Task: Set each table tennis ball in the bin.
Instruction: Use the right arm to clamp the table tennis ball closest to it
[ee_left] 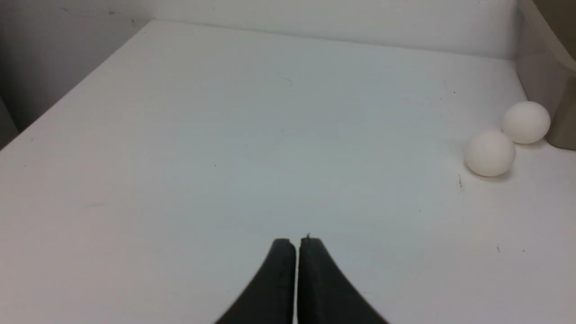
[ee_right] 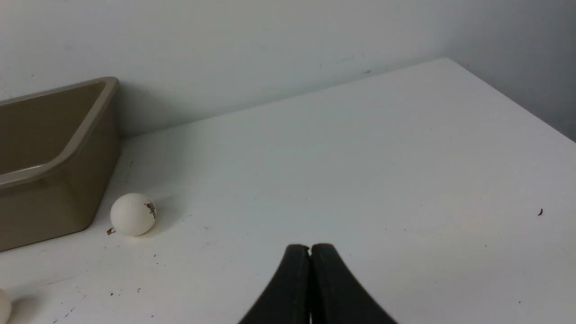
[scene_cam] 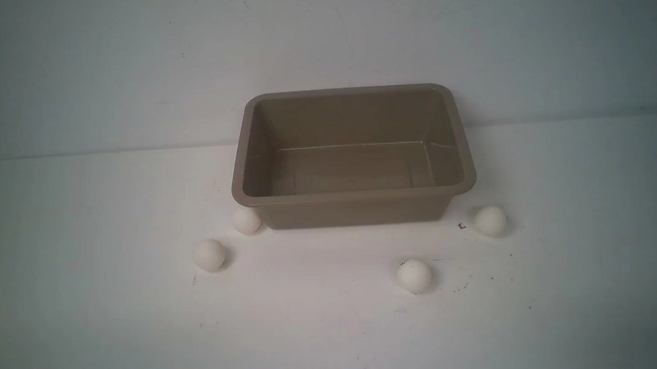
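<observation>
The taupe-brown bin stands empty at the back middle of the white table. Four white table tennis balls lie in front of it: one touching its front left corner, one further left, one with a dark mark in front, one at the front right corner. Neither gripper shows in the front view. My left gripper is shut and empty, with two balls ahead beside the bin. My right gripper is shut and empty; a marked ball lies by the bin.
A pale wall runs right behind the bin. The table's left edge and right edge show in the wrist views. Small dark specks dot the table around the front right balls.
</observation>
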### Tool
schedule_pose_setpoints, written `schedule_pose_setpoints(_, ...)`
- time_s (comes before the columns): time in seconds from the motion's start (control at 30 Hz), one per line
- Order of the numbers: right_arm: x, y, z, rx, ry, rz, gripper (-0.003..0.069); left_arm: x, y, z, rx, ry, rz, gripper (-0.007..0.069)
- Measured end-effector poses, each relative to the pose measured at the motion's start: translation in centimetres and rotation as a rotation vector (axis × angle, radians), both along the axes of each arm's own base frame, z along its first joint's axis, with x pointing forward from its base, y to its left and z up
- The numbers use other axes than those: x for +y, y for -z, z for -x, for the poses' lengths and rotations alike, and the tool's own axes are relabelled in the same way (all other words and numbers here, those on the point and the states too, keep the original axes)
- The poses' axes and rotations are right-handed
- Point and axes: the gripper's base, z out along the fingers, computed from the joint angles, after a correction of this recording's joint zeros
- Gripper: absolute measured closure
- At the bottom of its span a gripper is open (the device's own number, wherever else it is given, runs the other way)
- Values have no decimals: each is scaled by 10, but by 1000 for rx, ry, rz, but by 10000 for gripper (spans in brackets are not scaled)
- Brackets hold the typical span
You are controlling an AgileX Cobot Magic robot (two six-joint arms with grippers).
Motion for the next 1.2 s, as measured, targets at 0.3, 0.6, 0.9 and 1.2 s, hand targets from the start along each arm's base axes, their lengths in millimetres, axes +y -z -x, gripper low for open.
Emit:
schedule_pose_setpoints(0.3, 0, 0, 0, 0, 0, 0, 675, 0, 0, 0, 0, 0, 0, 629)
schedule_pose_setpoints(0.6, 0, 0, 0, 0, 0, 0, 675, 0, 0, 0, 0, 0, 0, 629)
schedule_pose_setpoints(0.9, 2, 0, 0, 0, -28, 0, 675, 0, 0, 0, 0, 0, 0, 629)
schedule_pose_setpoints(1.2, 2, 0, 0, 0, -36, 0, 675, 0, 0, 0, 0, 0, 0, 629)
